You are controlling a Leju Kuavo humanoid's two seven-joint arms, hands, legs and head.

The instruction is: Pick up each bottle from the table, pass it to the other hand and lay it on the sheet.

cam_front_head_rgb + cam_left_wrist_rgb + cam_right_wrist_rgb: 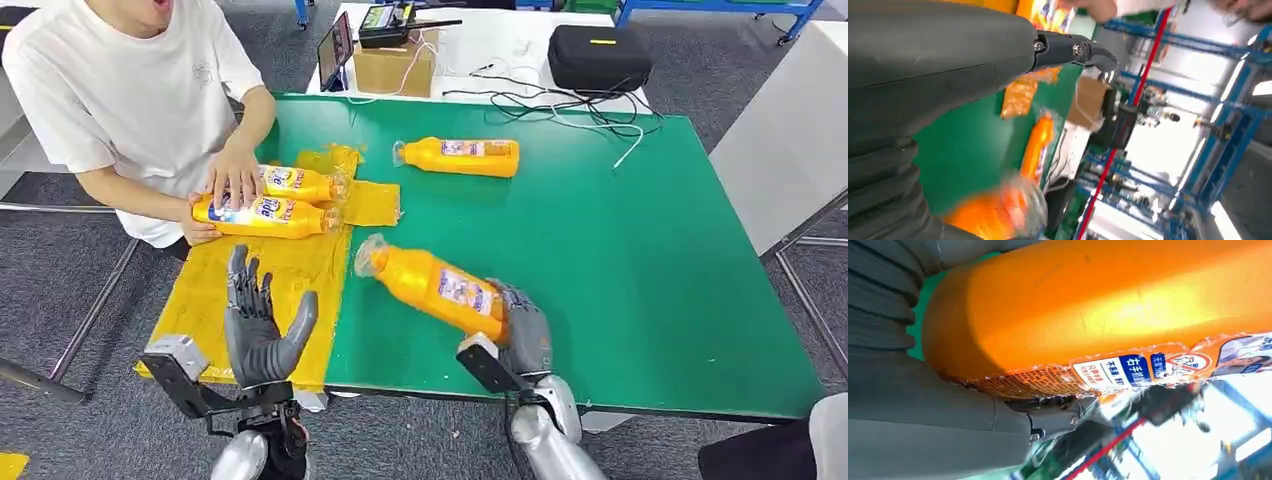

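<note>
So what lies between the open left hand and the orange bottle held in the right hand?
In the head view, just the yellow sheet's edge and bare green table separate the left hand from the orange bottle gripped by the right hand.

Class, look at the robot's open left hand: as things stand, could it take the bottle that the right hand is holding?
Probably yes. The left hand is open and upright over the yellow sheet, facing the held bottle. The gap between them is free; the right hand grips only its base.

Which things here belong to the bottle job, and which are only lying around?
Job: held bottle in right hand; left hand; far bottle; two bottles on yellow sheet.
Lying about: cardboard box, black case, cables.
</note>
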